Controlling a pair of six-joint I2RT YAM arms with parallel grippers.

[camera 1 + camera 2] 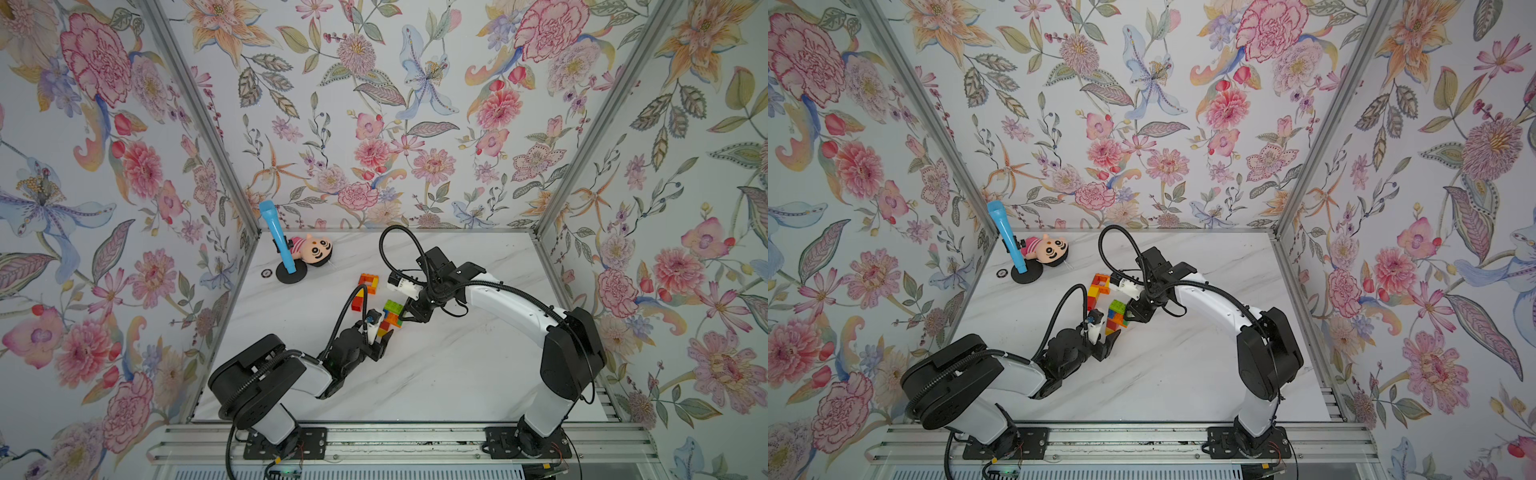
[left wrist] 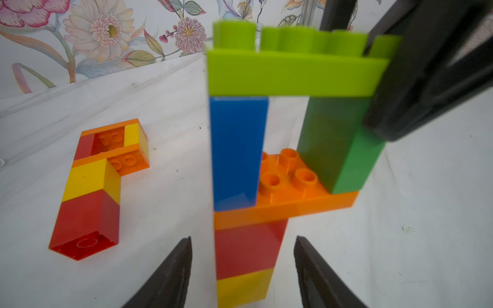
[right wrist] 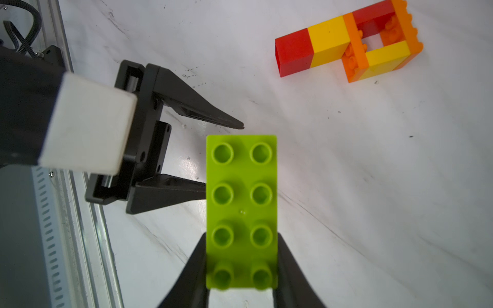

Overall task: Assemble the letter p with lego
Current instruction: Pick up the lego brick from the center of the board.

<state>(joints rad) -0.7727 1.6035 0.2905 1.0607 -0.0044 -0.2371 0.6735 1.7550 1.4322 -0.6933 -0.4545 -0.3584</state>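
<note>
top views, lego: upright lego build [image 1: 390,313] is held up off the table, mid table [image 1: 457,374], between the two arms. a second build [image 1: 365,286], red/yellow/orange, lies flat just behind it.
top views, grippers: right gripper [image 1: 404,316] at the build's top, left gripper [image 1: 384,337] low by its foot. jaw detail too small here.
left wrist: stem [image 2: 248,248] yellow then red, orange plate [image 2: 288,202], blue post [image 2: 237,152], dark green post [image 2: 338,149], lime green brick [image 2: 290,72] across the top. left gripper's jaws stand apart either side of the stem, gaps both sides, holding nothing.
right wrist: right gripper clamped on the near end of the lime green brick, a finger on each long side.
step: looks like seating the top brick. the p loop reads as closed, so probably near the end.
next move: likely a square press down on the lime brick with the left closing on the stem for support, then a release that doesn't tip it.
hidden: stem foot cut off in left wrist view. one left finger runs behind the lime brick in right wrist view. can't tell if the studs are fully seated.
</note>
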